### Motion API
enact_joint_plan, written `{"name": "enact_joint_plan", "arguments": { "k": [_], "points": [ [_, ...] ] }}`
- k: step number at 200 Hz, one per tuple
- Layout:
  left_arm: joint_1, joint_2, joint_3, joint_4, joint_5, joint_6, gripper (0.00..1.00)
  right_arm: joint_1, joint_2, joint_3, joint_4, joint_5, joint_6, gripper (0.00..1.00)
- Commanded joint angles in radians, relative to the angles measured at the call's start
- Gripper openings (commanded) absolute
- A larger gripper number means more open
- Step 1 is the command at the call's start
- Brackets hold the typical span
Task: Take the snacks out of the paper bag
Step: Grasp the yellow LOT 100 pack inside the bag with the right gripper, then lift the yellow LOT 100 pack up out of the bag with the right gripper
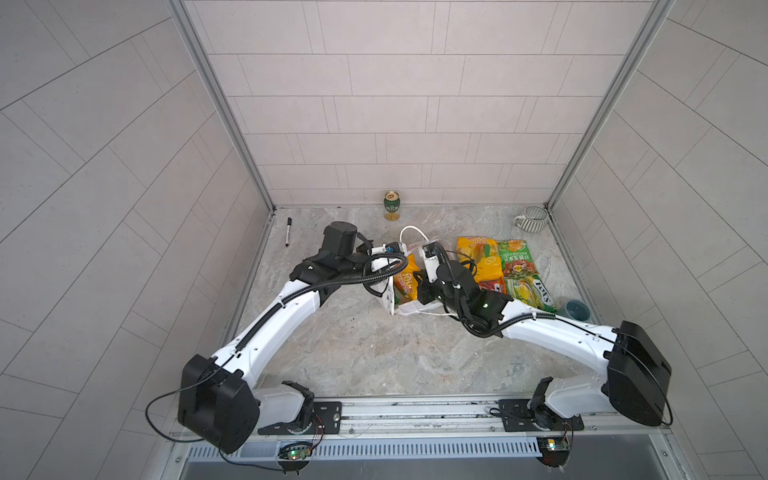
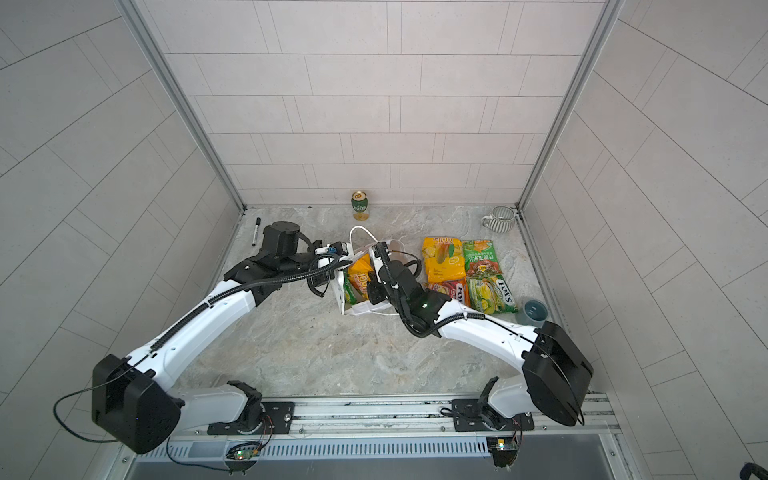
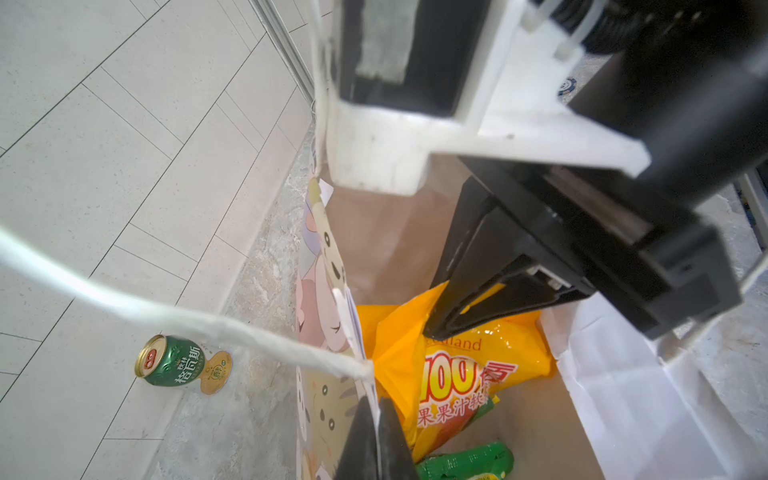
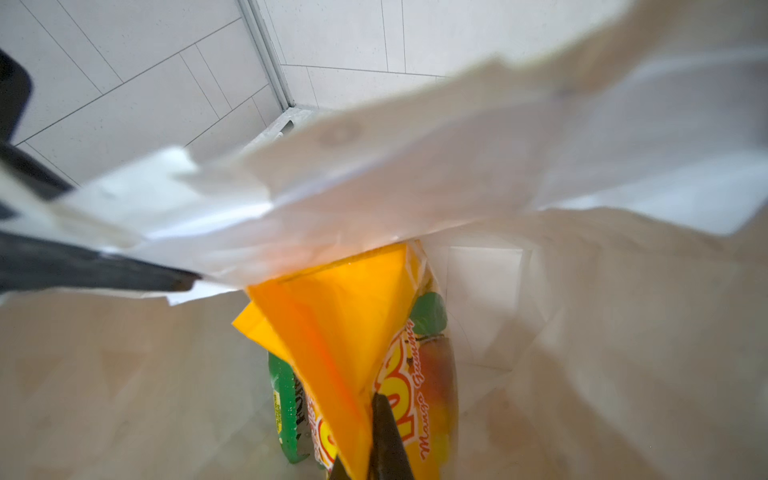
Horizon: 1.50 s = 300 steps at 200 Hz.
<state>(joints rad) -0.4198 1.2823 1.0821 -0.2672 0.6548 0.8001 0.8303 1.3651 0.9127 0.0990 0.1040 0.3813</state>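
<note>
"Where's the paper bag [image 2: 340, 293]?"

"Standing open in the middle of the marbled table [image 1: 374, 353], mouth up, with both arms reaching in over it."

"What's the left gripper [image 3: 375, 405] doing?"

"Its jaws are pinched right together on the bag's cartoon-printed wall at the rim, just beside where the white cord handle [image 3: 187, 320] goes in."

"And the right gripper [image 3: 434, 328]?"

"It's down inside the bag, closed tight on the upper corner of a yellow-orange packet [image 3: 457, 365]. You can see the foil squeezed between the black fingers [image 4: 386, 436]."

"Anything else in there?"

"A green packet [image 3: 469, 461] sits lower down beside it. Its lettering is too blurred to read."

"And the snacks on the table?"

"Four lie flat just right of the bag, edges touching. At the back there's a second yellow-orange packet [image 1: 478, 257] with a green-topped packet [image 1: 515, 255] beside it. In front of those are a red packet [image 1: 492, 286], partly under the right arm, and a FOX'S packet [image 1: 530, 291] in green and yellow."

"What else is about?"

"A drink can [image 1: 391, 203] stands upright by the back wall and a striped mug [image 1: 534, 219] is in the far right corner. A marker pen [image 1: 288, 232] lies near the left edge and a teal cup [image 1: 577, 309] is near the right edge."
</note>
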Motion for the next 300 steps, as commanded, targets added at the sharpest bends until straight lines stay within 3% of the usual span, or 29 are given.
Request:
{"name": "enact_joint_plan", "arguments": {
  "k": [1, 71, 118, 173, 210, 300],
  "points": [
    [-0.002, -0.010, 0.001, -0.007, 0.014, 0.016, 0.00, 0.003, -0.083, 0.016, 0.029, -0.011, -0.040, 0.00],
    [-0.002, -0.004, 0.004, -0.004, 0.009, 0.016, 0.00, 0.003, -0.230, 0.016, -0.059, -0.067, -0.108, 0.00],
    [-0.004, -0.010, 0.005, -0.003, 0.017, 0.012, 0.00, 0.002, -0.252, -0.012, -0.048, -0.211, -0.235, 0.00],
    [-0.004, -0.030, -0.014, 0.036, -0.012, -0.006, 0.00, -0.006, -0.276, 0.022, -0.023, -0.220, -0.253, 0.00],
    [0.000, -0.013, -0.021, 0.153, -0.090, -0.030, 0.00, -0.015, -0.280, 0.126, -0.072, -0.169, -0.271, 0.00],
    [0.007, 0.130, 0.209, 0.073, -0.144, 0.079, 0.00, -0.151, -0.133, 0.433, -0.099, -0.275, -0.244, 0.00]
  ]
}}
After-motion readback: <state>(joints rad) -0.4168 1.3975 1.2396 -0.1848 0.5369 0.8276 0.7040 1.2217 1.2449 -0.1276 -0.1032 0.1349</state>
